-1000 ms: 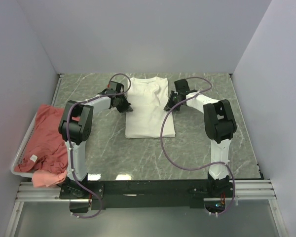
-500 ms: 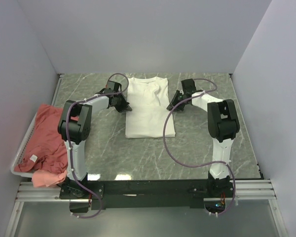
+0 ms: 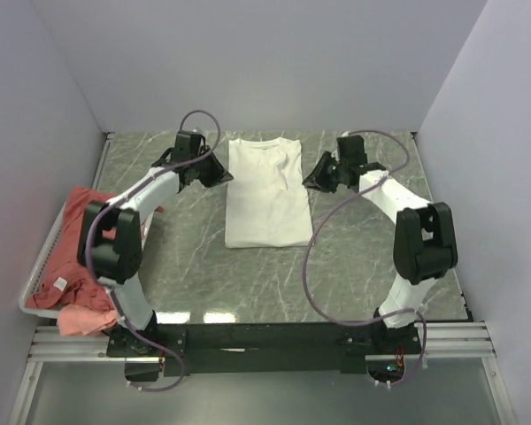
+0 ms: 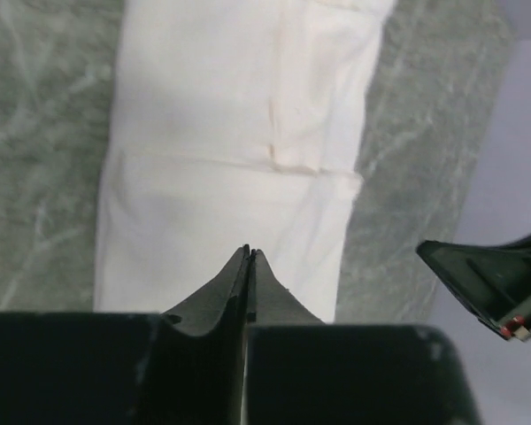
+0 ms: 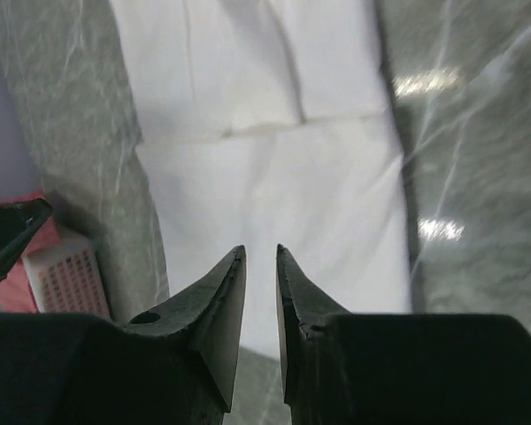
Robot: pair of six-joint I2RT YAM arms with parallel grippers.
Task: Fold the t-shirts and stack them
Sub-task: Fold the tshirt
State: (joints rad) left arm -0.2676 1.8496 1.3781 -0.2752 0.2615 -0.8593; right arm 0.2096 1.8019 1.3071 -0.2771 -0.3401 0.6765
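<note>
A white t-shirt (image 3: 267, 190) lies flat on the table, folded into a long strip with the collar at the far end. No print shows on it. My left gripper (image 3: 219, 174) hovers at its far left edge, shut and empty; in the left wrist view (image 4: 250, 251) the shirt (image 4: 239, 133) lies beneath it. My right gripper (image 3: 312, 181) hovers at the shirt's far right edge, open by a narrow gap and empty; in the right wrist view (image 5: 260, 250) it is above the shirt (image 5: 274, 177). Salmon-red t-shirts (image 3: 81, 243) lie crumpled at the left.
The salmon shirts lie in a white wire basket (image 3: 37, 266) at the table's left edge, one hanging over its near corner. The grey marble table (image 3: 363, 257) is walled on three sides. Purple cables loop off both arms.
Both arms have stretched out and both grippers moved up, away from the shirt, beside its edges. The shirt has not moved.
</note>
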